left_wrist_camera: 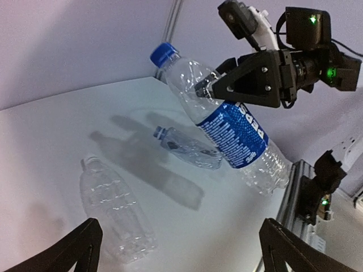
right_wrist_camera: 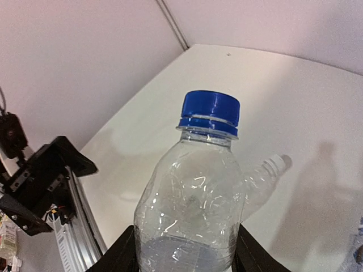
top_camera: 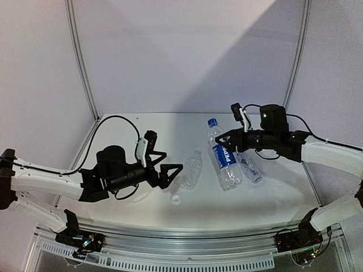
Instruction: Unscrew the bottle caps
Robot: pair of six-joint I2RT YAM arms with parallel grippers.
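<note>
White tabletop (top_camera: 170, 130), and I've got my right gripper (top_camera: 229, 141) clamped round the blue-labelled bottle (top_camera: 226, 161), blue cap (top_camera: 212, 122) tilted to eleven o'clock, presumably so my wide-open, empty left gripper (top_camera: 172, 163) can reach it.

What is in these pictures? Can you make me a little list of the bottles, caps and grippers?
labelled bottle: in the air, tilted, blue cap on
right gripper: shut on labelled bottle
plain bottle: lying on table, cap off
left gripper: open, empty, near plain bottle
white cap: loose on table
third bottle: lying on table beside labelled bottle
</note>
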